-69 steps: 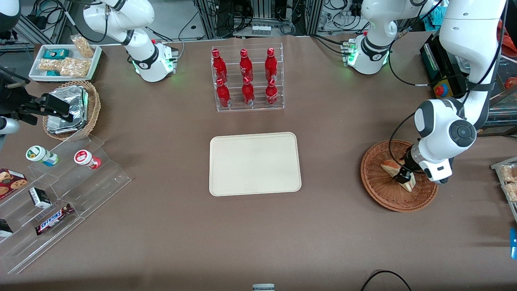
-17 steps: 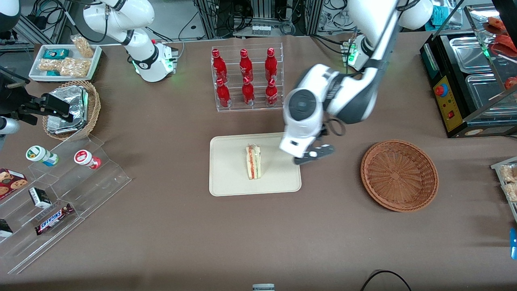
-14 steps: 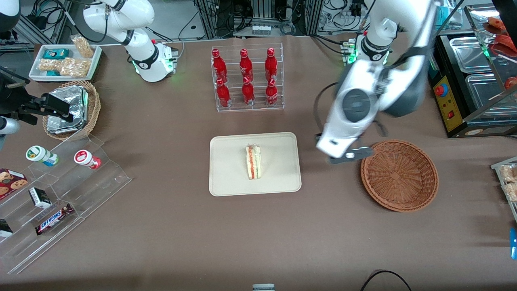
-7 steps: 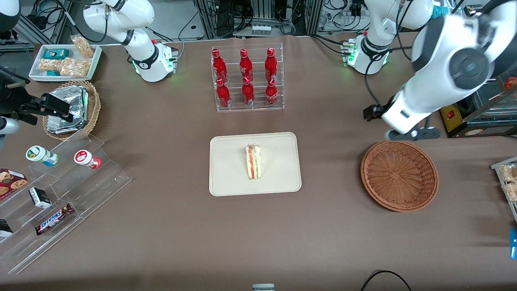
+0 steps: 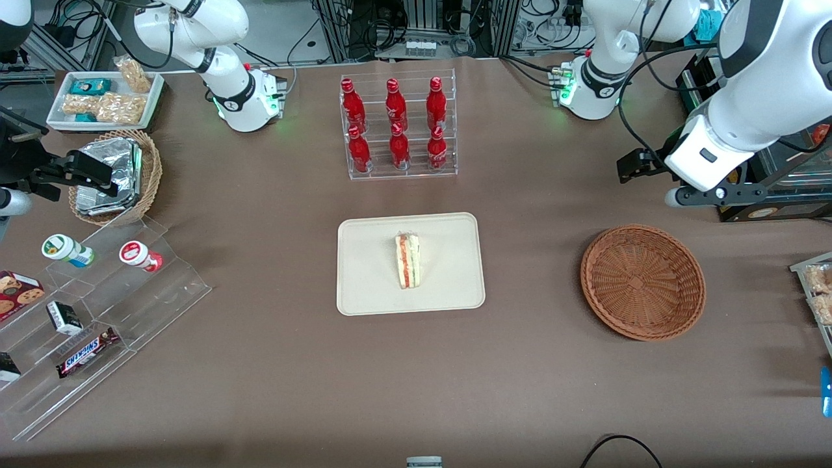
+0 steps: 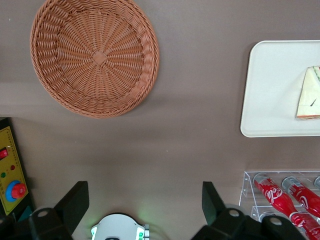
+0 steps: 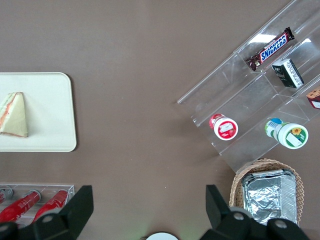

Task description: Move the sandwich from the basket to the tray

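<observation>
On the brown worktop [image 5: 260, 364], the clear-wrapped triangular sandwich [image 5: 408, 260] is lying on the flat cream rectangular tray [image 5: 364, 292], the round reddish-brown wicker basket [image 5: 642, 282] is sitting empty, suggesting completed delivery, and the pincer [image 6: 145, 205] is hanging released above the worktop near the basket.

My sandwich [image 5: 408, 261], a triangular wedge in clear wrap with white bread and orange-red and green filling stripes showing along its cut edge, stands on that long edge near the middle of the tray [image 5: 370, 286], its length running from the tray's farther rim toward the nearer one. The tray is flat, cream-beige and rectangular with rounded corners and a low rim, lying at the centre of the tabletop. The basket [image 5: 676, 315], wide, shallow, round and woven of reddish-brown wicker, sits with nothing in it toward my working arm's end of the tabletop, well apart from the tray.

My claw [image 6: 145, 202] hangs above the bare tabletop, farther from the front camera than the basket, its fingers spread wide.
</observation>
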`<action>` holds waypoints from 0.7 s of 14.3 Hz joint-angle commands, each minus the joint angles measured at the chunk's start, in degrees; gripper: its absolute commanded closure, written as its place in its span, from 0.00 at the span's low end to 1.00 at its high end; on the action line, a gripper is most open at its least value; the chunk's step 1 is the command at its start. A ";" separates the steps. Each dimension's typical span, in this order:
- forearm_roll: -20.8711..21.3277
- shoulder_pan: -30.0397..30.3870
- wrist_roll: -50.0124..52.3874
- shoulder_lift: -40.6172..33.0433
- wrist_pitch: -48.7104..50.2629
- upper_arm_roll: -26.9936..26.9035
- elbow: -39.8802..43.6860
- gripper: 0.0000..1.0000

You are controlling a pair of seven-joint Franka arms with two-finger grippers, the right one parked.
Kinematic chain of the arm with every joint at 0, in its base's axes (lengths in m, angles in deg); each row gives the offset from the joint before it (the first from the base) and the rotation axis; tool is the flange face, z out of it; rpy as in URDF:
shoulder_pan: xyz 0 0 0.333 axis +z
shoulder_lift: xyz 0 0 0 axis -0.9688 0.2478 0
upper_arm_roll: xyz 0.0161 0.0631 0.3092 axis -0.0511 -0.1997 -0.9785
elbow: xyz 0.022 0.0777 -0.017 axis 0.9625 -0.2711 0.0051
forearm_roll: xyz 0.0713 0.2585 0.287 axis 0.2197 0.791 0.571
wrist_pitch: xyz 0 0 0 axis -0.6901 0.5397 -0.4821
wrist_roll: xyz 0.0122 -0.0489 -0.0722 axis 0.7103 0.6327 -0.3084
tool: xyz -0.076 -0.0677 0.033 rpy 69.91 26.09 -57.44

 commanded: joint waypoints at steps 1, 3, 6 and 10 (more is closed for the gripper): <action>0.57 14.05 -2.80 -0.52 1.22 13.03 0.74 0.00; 2.06 21.27 -3.68 -0.97 1.57 19.72 0.82 0.00; 2.42 28.58 -3.77 -0.88 1.83 24.66 3.28 0.00; 3.12 28.86 -3.77 -0.62 1.13 24.15 4.60 0.00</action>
